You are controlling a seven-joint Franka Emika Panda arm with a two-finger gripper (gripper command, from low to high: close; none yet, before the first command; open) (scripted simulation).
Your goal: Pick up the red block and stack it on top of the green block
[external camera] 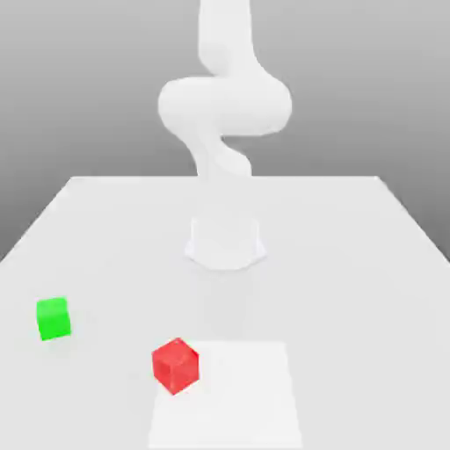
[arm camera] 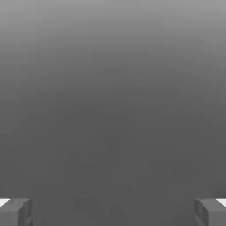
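Note:
The red block rests on the white table near the front, turned slightly, on the left edge of a paler square patch. The green block sits alone on the table toward the exterior view's left, a little further back than the red one. The two cubes are well apart. In the hand view my gripper is open: its two grey fingertips stand far apart with nothing between them, and plain grey background lies beyond.
The arm's base stands mid-table behind both blocks, and the arm rises from it out of the picture. The paler square patch lies at the table's front edge.

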